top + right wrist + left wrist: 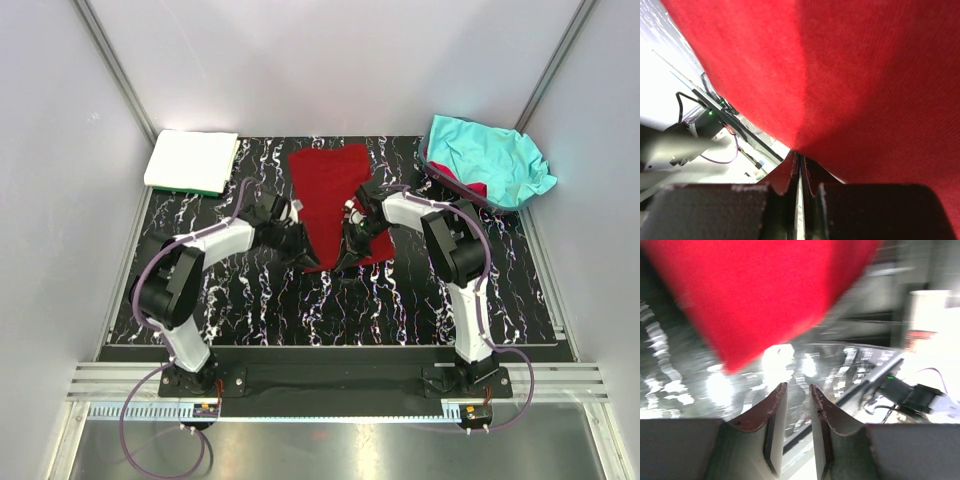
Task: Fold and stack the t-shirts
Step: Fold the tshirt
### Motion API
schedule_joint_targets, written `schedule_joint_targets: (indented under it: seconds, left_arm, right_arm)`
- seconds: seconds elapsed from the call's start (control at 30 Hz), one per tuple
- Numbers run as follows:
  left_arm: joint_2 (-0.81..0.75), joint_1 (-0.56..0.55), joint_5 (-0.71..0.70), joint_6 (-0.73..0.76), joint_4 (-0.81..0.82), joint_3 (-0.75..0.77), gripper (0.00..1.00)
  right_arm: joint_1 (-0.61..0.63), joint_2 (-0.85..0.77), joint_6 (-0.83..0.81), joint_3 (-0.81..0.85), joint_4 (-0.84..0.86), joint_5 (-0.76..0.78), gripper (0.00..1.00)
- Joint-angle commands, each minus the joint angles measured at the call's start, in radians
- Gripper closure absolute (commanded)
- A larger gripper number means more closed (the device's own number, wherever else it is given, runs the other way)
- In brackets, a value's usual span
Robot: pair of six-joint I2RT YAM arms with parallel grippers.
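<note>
A dark red t-shirt [328, 190] lies on the black marbled mat [420, 290] at centre, its near end lifted. My right gripper [352, 232] is at the shirt's near right edge. In the right wrist view the right gripper [800, 155] is shut, and the dark red t-shirt [850, 80] hangs from its tips and fills much of the frame. My left gripper [298, 240] is beside the shirt's near left edge. In the left wrist view the left gripper [796, 386] stands slightly open with nothing between its fingers, and the blurred dark red t-shirt [765, 290] is beyond the tips.
A folded white t-shirt [192, 158] rests on a folded green one [205, 189] at the back left corner. A crumpled turquoise t-shirt [490, 160] lies at the back right, with a bit of red cloth [470, 187] under it. Grey walls enclose the mat.
</note>
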Motion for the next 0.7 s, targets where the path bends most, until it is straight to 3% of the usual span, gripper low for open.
schedule_joint_targets:
  seconds: [0.0,0.3,0.67]
  left_arm:
    - [-0.060,-0.008,-0.002,0.000,0.007,0.106,0.70]
    - [0.155,-0.004,0.017,-0.007,0.069,0.069,0.77]
    - [0.155,0.012,-0.051,0.037,0.055,-0.029,0.78]
  right_arm:
    - [0.011,0.016,0.009,0.026,0.013,-0.016,0.94]
    - [0.011,0.014,-0.001,0.038,-0.018,0.013,0.94]
    - [-0.036,-0.015,-0.040,-0.017,-0.026,0.033,0.94]
